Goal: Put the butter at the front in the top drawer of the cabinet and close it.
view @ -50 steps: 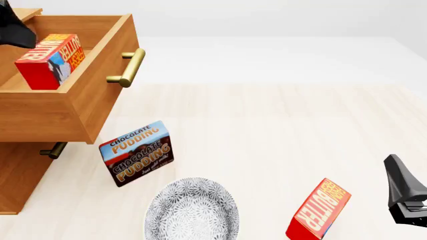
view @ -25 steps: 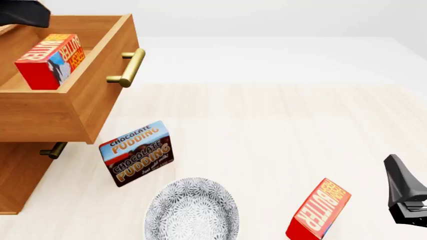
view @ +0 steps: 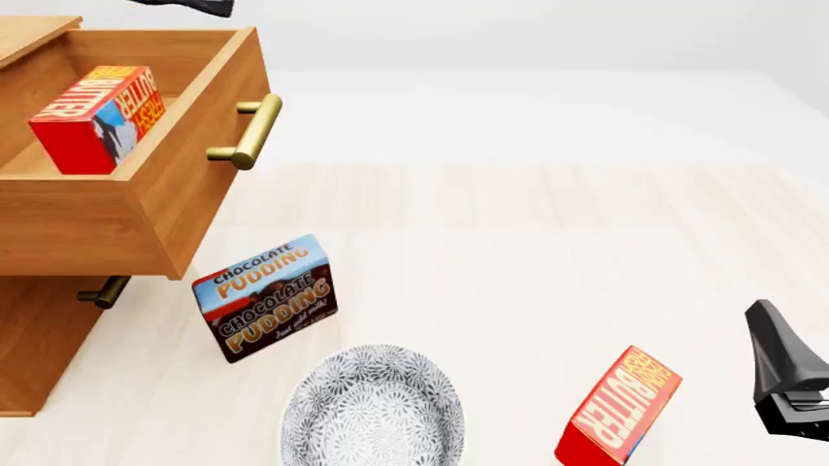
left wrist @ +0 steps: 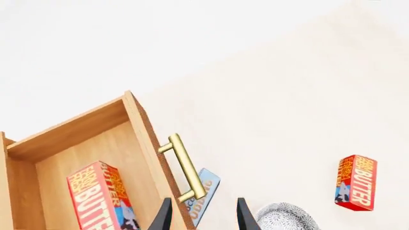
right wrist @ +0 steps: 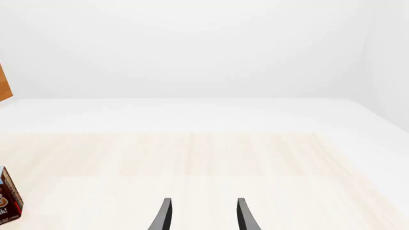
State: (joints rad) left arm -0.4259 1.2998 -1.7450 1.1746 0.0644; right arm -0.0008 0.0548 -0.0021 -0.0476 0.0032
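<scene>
The top drawer (view: 130,209) of the cabinet (view: 39,340) stood pulled out, its brass handle (view: 248,131) facing the desk (view: 545,252). Inside it one butter carton (view: 97,116) rested tilted against the drawer's inner wall, touched by no end effector. A second butter carton (view: 619,408) stood leaning on the desk near the front edge, just beside the right end effector (view: 783,383) but apart from it. The chocolate pudding box (view: 266,296) stood on the desk below the open drawer, and a patterned bowl (view: 373,406) sat in front of that box, between it and the desk-top butter.

The left end effector (left wrist: 201,215) hung above the drawer's handle side, released and holding nothing; in the left wrist view its dark fingers (left wrist: 163,218) were spread over the handle and the pudding box's edge. In the front view only a dark sliver of the left arm (view: 188,6) showed at the top border. The right end effector was likewise released and empty, its fingertips (right wrist: 164,215) parted over bare desk in the right wrist view.
</scene>
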